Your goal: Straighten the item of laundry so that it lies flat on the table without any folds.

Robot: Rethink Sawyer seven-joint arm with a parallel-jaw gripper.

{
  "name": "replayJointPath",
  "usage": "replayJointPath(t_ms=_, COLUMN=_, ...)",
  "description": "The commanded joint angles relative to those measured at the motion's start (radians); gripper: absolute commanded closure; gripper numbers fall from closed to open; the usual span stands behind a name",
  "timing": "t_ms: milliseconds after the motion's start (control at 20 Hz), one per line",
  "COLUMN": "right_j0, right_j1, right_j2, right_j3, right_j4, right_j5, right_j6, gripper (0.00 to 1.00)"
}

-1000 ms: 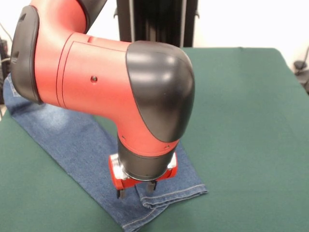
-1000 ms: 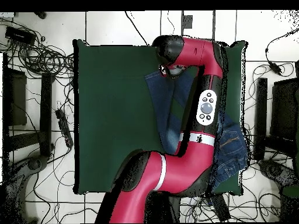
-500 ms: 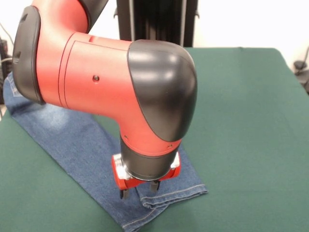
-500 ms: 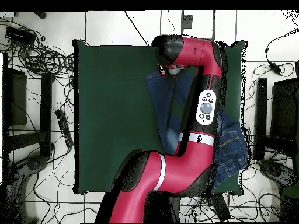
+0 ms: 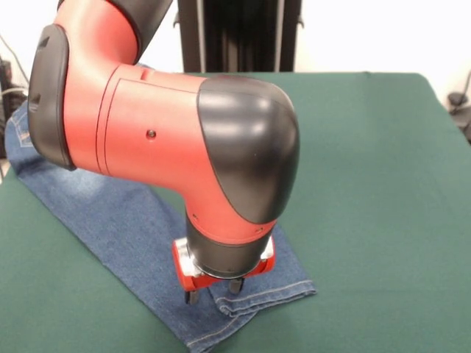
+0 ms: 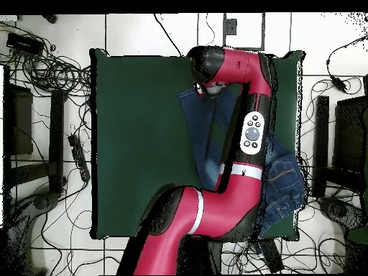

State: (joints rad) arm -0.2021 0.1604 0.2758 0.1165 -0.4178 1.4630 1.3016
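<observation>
Green felt covers the wide tabletop, and in the overhead view a tiled floor strewn with dark cables surrounds it.

Taking the jeans as the landmark in the front view: they lie on the felt in a long diagonal band, starting at the left edge of the tabletop, where the cloth shows a faded pale patch, and running down to the right, ending in a stitched hem near the bottom of the picture. At that hem the cloth is doubled over, one layer lying over another with a small ridge between them.

Above the middle of the jeans the red arm stretches sideways, its big red link ending in a black elbow cap; from there the wrist turns straight down towards the hem end.

The claw hangs from a red collar right at the folded hem, two short dark fingertips pointing down onto the denim. They stand a little apart; no cloth is pinched between them.

From overhead, the waist part of the jeans bunches at the tabletop's right edge, beside the arm's long link.
</observation>
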Motion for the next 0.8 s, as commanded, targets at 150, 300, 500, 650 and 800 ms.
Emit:
replayJointPath(t_ms=150, right_j0=0.008, right_j1=0.069, right_j2=0.174, right_j3=0.078, right_j4=-0.036, right_j5=-0.017, right_j6=-0.033, gripper=0.0)
replayJointPath(t_ms=300, right_j0=0.0, right_j1=0.079, right_j2=0.208, right_j3=0.068, right_j4=-0.058, right_j5=-0.025, right_j6=-0.047, gripper=0.0)
replayJointPath(t_ms=500, right_j0=-0.005, right_j1=0.078, right_j2=0.228, right_j3=0.067, right_j4=-0.076, right_j5=-0.04, right_j6=-0.05, gripper=0.0)
replayJointPath(t_ms=650, right_j0=-0.007, right_j1=0.077, right_j2=0.232, right_j3=0.07, right_j4=-0.084, right_j5=-0.046, right_j6=-0.048, gripper=0.0)
replayJointPath(t_ms=800, right_j0=-0.009, right_j1=0.076, right_j2=0.237, right_j3=0.073, right_j4=-0.09, right_j5=-0.05, right_j6=-0.045, gripper=0.0)
